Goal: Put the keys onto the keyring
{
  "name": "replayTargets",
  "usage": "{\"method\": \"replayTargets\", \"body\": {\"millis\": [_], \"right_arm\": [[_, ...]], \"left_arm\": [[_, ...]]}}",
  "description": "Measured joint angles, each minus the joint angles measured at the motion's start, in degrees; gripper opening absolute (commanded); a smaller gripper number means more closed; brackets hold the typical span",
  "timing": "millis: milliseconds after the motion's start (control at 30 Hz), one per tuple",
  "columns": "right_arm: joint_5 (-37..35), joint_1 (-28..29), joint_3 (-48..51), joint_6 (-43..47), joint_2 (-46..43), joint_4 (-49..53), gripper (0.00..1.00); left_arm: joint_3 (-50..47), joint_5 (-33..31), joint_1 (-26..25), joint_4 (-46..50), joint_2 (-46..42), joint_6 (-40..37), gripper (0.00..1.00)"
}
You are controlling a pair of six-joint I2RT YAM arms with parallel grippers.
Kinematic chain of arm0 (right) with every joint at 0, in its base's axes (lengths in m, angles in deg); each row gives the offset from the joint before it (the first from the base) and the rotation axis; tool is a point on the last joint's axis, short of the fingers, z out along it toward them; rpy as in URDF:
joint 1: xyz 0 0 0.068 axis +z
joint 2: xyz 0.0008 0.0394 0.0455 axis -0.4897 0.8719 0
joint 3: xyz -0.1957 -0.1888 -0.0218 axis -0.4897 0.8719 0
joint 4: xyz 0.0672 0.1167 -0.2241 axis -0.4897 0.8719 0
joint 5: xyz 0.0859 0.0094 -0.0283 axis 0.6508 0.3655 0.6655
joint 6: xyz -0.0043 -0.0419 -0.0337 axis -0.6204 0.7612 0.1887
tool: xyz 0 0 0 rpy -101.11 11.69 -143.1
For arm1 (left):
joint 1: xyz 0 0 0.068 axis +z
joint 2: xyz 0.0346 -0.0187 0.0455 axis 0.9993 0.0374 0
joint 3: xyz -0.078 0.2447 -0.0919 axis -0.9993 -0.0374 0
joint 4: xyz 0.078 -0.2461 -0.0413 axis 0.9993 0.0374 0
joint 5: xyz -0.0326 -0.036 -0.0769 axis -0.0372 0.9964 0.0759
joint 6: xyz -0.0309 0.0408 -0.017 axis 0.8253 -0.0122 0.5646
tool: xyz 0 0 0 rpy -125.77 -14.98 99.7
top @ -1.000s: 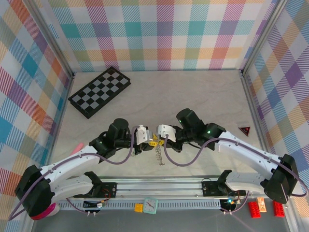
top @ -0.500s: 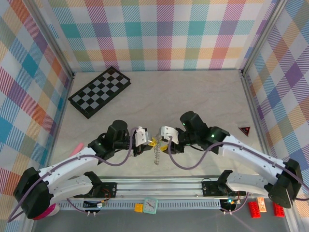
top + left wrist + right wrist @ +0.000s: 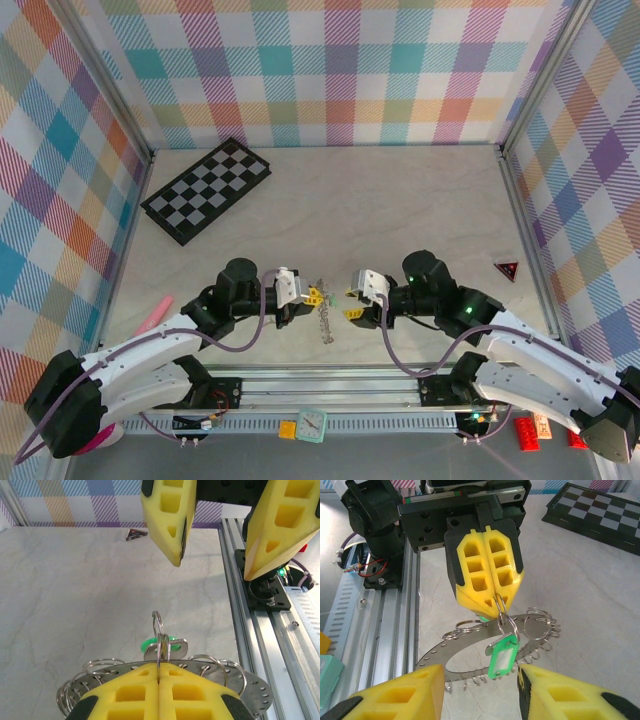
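My left gripper [image 3: 159, 667] [image 3: 311, 296] is shut on a small split ring at the rim of the keyring [image 3: 247, 689] [image 3: 465, 640]. The keyring is a flat grey metal ring with several small wire loops round its edge, and it shows below the grippers in the top view [image 3: 326, 322]. One of the keys [image 3: 503, 660] [image 3: 177, 649], silver with a mint-green tag, hangs from that small ring just in front of the left fingers [image 3: 487, 575]. My right gripper [image 3: 480, 695] [image 3: 353, 303] stands open a little to the right, facing the key and holding nothing.
A folded chessboard [image 3: 207, 188] lies at the back left. A red triangle [image 3: 507, 269] sits by the right wall and a pink object [image 3: 152, 315] by the left arm. The aluminium rail [image 3: 330, 385] runs along the near edge, with a small clock [image 3: 311, 425] below it.
My right gripper has opened and drawn back to the right, away from the left gripper. The left gripper has closed fully and stays on the small ring, with the key hanging from it.
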Motion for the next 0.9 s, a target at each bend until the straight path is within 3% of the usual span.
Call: {"method": "replayTargets", "body": {"millis": [267,500,900], "right_arm": [[0.4,0.0,0.0,-0.2,0.8,0.0,0.39],[2.3,0.0,-2.0,-0.4,6.5,-0.1,0.34],[0.5,0.0,-3.7,-0.1,9.3,-2.9,0.33]], "left_arm": [[-0.3,0.0,0.0,-1.4,0.0,1.2,0.00],[-0.3,0.4,0.0,-2.5,0.2,1.4,0.00],[-0.3,1.5,0.0,-2.5,0.9,1.5,0.00]]}}
